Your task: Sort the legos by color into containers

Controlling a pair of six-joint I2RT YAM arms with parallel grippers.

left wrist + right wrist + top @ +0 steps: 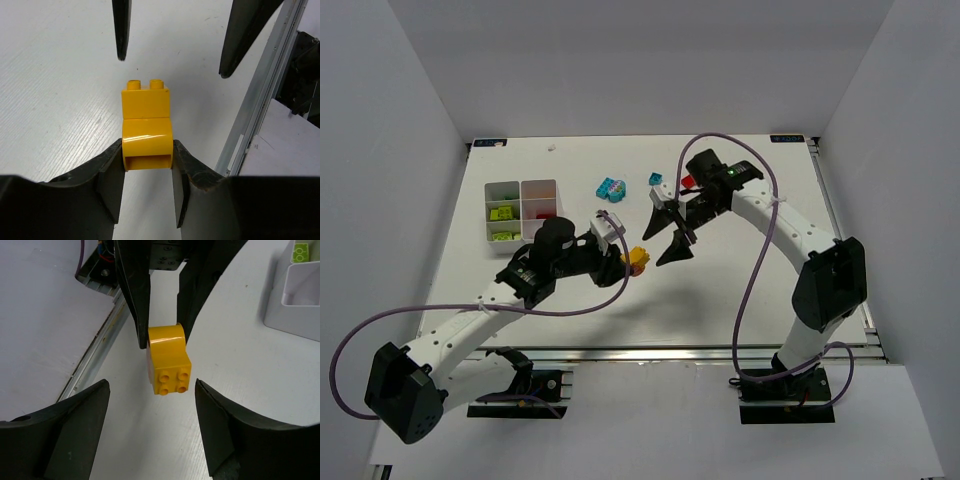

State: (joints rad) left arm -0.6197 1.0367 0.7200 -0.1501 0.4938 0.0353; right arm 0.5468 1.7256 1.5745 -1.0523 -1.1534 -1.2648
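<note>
My left gripper (pixel 632 262) is shut on a yellow-orange lego (pixel 638 259), made of two stacked pieces, and holds it near the table's middle; it also shows in the left wrist view (pixel 146 127) and the right wrist view (pixel 168 358). My right gripper (pixel 668 232) is open and empty, its fingertips (pixel 121 35) just beyond the brick's studs. The white divided tray (pixel 521 211) sits at the left with lime legos (pixel 501 213) and a red one (pixel 546 211) in compartments. Cyan legos (pixel 610 188), a small cyan one (pixel 655 179) and a red lego (pixel 687 181) lie at the back.
The table's metal front rail (pixel 260 95) shows at the right of the left wrist view. A purple cable (pixel 760 260) loops from the right arm over the table. White walls enclose the table on three sides.
</note>
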